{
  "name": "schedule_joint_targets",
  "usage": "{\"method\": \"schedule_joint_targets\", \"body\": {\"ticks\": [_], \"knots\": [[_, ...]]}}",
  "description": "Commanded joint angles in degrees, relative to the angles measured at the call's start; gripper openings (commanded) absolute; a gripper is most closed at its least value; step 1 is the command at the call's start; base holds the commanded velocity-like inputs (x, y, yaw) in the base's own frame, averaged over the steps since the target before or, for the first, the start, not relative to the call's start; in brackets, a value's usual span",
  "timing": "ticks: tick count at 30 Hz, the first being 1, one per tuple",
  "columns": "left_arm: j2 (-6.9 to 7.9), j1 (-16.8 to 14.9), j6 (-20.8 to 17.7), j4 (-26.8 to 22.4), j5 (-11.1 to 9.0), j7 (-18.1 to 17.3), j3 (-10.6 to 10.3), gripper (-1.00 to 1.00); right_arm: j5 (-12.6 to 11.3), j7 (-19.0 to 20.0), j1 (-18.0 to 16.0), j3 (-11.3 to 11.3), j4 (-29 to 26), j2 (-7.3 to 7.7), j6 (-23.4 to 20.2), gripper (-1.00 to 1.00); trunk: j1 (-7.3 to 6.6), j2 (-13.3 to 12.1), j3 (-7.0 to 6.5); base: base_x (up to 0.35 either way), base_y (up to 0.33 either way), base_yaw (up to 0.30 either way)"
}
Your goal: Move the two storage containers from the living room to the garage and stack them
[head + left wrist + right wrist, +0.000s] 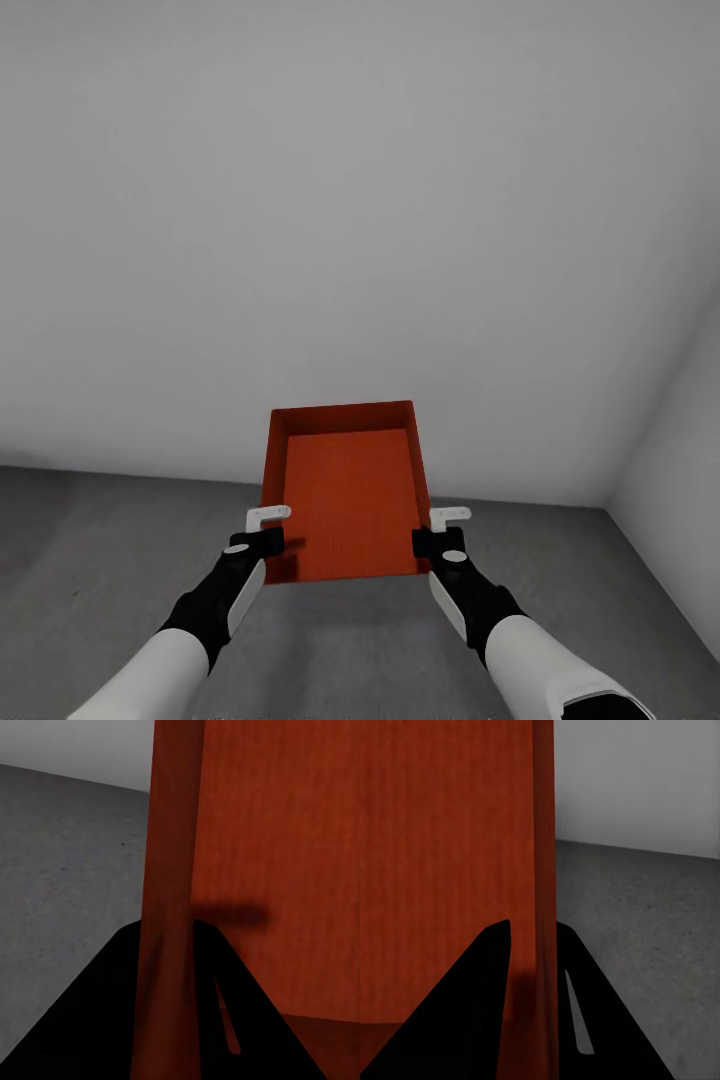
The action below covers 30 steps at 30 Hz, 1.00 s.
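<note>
One orange-red storage container [348, 495], lidless and finely ribbed inside, hangs in the air in front of me in the head view, above the dark grey garage floor [120, 540]. My left gripper [268, 530] is shut on its left wall and my right gripper [436, 530] is shut on its right wall. In the left wrist view the container's wall [172, 907] stands between the two dark fingers [97, 1020]. The right wrist view has the other wall [542, 907] clamped between that gripper's fingers [472, 1012].
A plain white wall [360, 200] rises straight ahead and meets a second white wall [680, 450] at a corner on the right. Rough grey floor [645, 945] stretches to both sides under the container.
</note>
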<state>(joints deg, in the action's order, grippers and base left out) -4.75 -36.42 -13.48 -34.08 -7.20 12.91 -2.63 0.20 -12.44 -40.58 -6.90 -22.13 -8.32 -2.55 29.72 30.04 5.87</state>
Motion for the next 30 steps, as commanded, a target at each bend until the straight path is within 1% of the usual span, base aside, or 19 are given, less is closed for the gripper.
{"method": "schedule_joint_targets", "body": {"ticks": [1, 30], "knots": [[0.09, -0.06, 0.48, -0.99, 0.35, 0.54, 0.7, -1.0, -0.13, -0.57, -0.02, 0.5, 0.07, 0.46, -0.26, -1.0, 0.02, 0.11, 0.2, 0.0, 0.0, 0.0], [0.0, -0.06, 0.48, -0.99, 0.26, 0.54, 0.7, -1.0, -0.11, -0.57, -0.02, 0.57, 0.07, 0.58, -0.26, -1.0, 0.02, 0.11, 2.21, 0.0, 0.0, 0.0]]}}
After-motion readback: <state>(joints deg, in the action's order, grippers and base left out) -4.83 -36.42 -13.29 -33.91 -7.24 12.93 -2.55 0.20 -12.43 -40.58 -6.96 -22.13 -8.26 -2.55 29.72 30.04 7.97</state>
